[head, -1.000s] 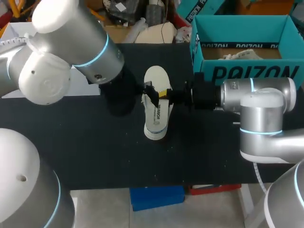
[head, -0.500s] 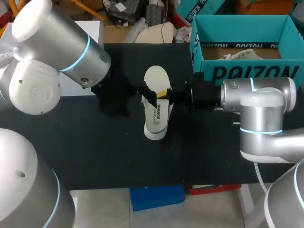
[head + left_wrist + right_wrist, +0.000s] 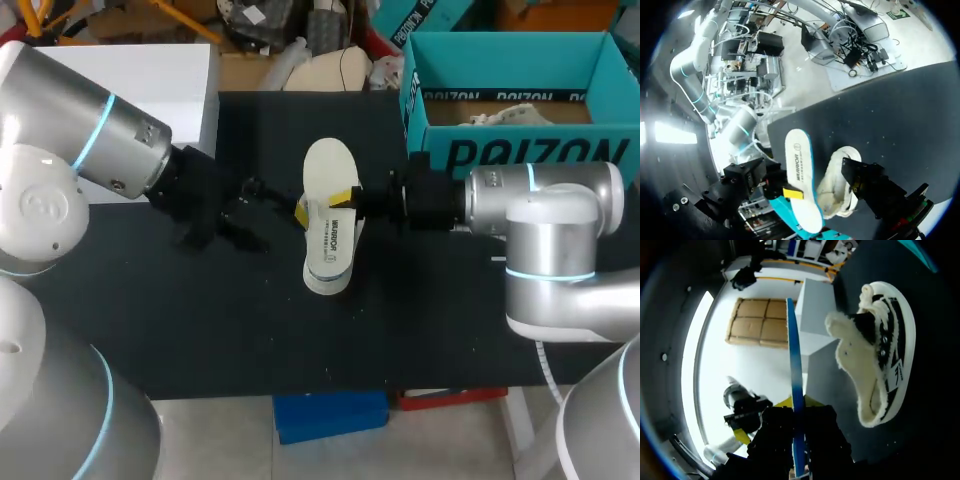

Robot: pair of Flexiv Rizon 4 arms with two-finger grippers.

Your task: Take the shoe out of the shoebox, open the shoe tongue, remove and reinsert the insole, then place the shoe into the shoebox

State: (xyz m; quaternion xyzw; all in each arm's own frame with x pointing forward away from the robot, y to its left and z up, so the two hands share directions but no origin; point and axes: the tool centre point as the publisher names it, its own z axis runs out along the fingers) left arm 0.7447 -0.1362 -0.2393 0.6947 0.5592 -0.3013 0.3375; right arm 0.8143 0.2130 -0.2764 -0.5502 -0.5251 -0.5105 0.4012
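Note:
My right gripper (image 3: 352,199) comes in level from the right and is shut on the white insole (image 3: 328,225), which it holds above the black table. In the right wrist view the insole (image 3: 794,365) stands edge-on as a blue strip between the gripper's (image 3: 798,407) fingers. The shoe (image 3: 880,355), white with black marks and a fleecy lining, lies on the table beside it. In the left wrist view the shoe (image 3: 840,187) is partly hidden behind the insole (image 3: 800,185). My left gripper (image 3: 275,203) is open just left of the insole and holds nothing.
The teal shoebox (image 3: 510,150) stands open at the back right with crumpled paper (image 3: 505,115) inside. A white box (image 3: 150,70) sits at the back left. The black table mat (image 3: 300,330) stretches toward the front edge.
My left arm has pulled back to the left, and its finger has come off the top of the insole. The right arm and the insole have stayed still.

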